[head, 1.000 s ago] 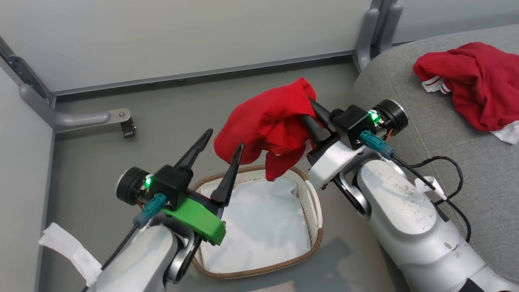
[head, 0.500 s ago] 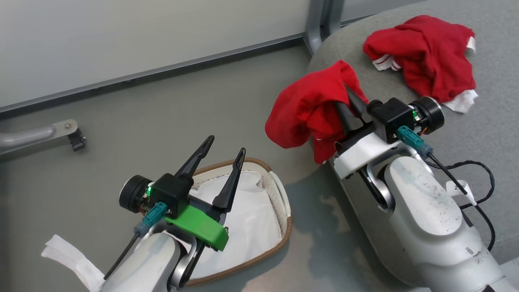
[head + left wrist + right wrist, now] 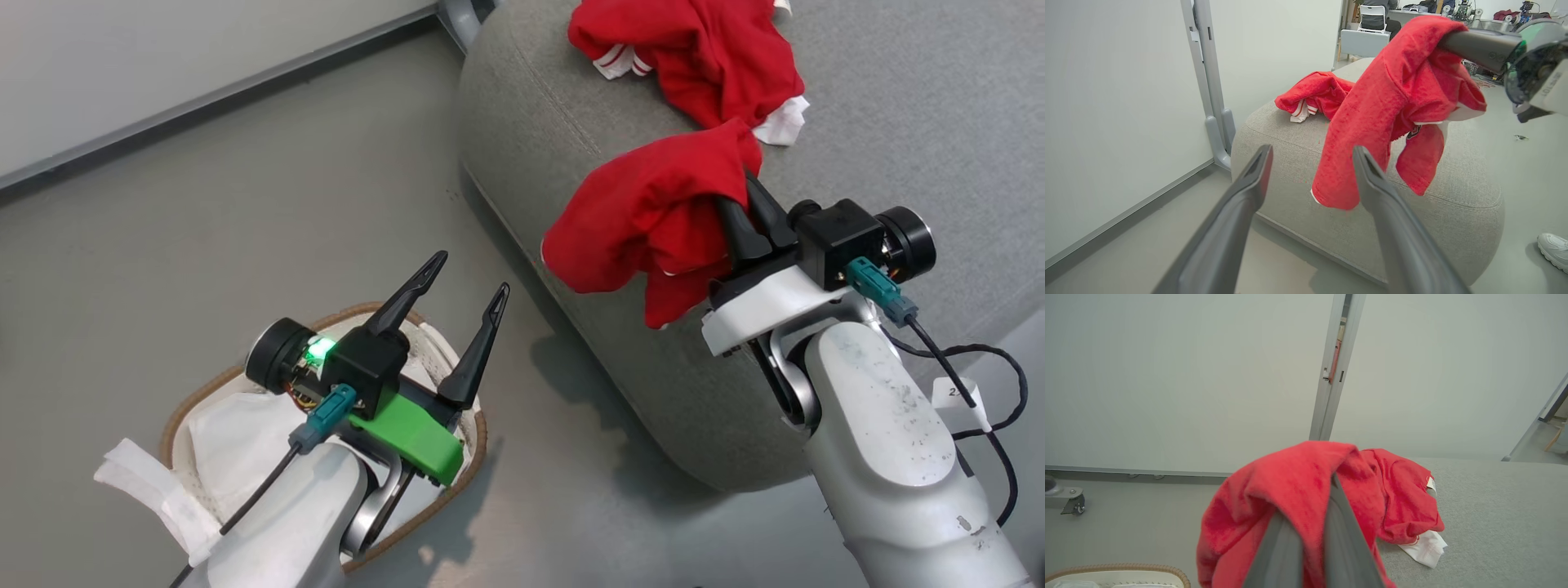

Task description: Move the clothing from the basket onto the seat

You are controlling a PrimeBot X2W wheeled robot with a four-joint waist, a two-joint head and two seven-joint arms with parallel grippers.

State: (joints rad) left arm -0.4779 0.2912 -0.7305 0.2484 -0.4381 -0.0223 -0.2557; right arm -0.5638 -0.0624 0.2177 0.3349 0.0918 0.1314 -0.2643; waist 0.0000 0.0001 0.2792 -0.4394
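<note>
Now: right hand (image 3: 735, 192), clamped on red garment (image 3: 645, 216), moved from basket (image 3: 482, 433) to above seat (image 3: 898, 122) edge; left hand (image 3: 472, 273) open, empty. Release pending.

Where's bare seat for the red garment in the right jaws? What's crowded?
Free: the seat right of the lying garment, out to the head view's right edge, and the rounded rim left of the held garment, which the right jaws are shut on. Crowded: the far strip where the lying garment sits, just beyond the held one.
</note>
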